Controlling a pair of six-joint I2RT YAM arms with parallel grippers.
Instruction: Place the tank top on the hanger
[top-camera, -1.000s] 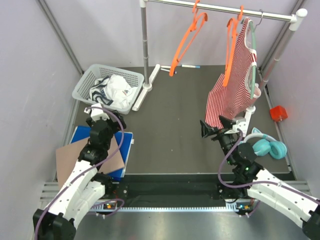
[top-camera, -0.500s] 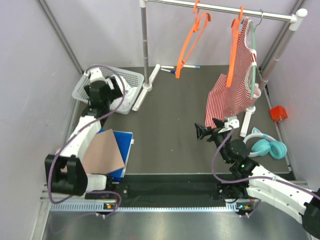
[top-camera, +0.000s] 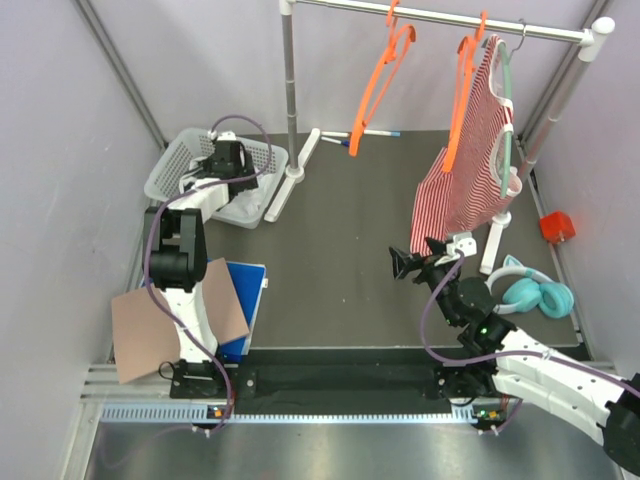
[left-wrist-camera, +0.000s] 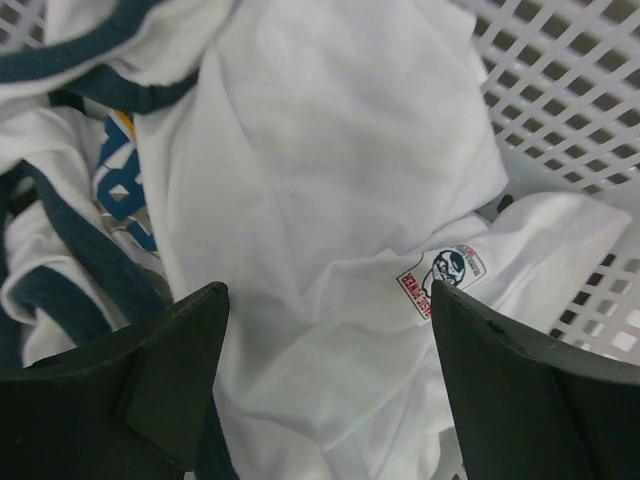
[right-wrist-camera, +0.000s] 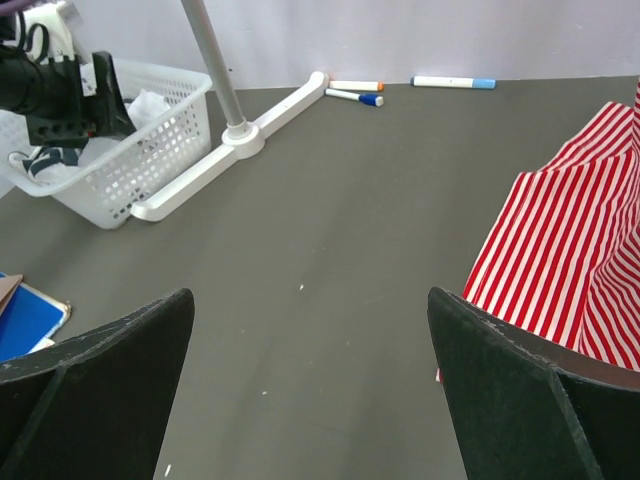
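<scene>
The white tank top (left-wrist-camera: 330, 150) with navy trim and a small printed patch lies crumpled in the white basket (top-camera: 182, 160) at the far left. It also shows in the right wrist view (right-wrist-camera: 148, 104). My left gripper (top-camera: 226, 163) reaches into the basket and hangs open just above the cloth (left-wrist-camera: 325, 300), holding nothing. Two orange hangers hang on the rail, one towards the middle (top-camera: 376, 80) and one further right (top-camera: 461, 100) beside the striped top. My right gripper (top-camera: 405, 263) is open and empty above the mat (right-wrist-camera: 310, 300), left of the striped top.
A red-and-white striped top (top-camera: 465, 185) hangs on a pale green hanger (top-camera: 507, 100). The rack's pole (top-camera: 290, 90) and foot (top-camera: 283, 190) stand beside the basket. Markers (top-camera: 372, 134) lie at the back. A blue book and cardboard (top-camera: 215, 300), teal headphones (top-camera: 530, 295) and a red block (top-camera: 557, 227) are nearby.
My left arm has stretched forward from near the blue book into the basket. My right gripper has shifted slightly left. The middle orange hanger has swung a little.
</scene>
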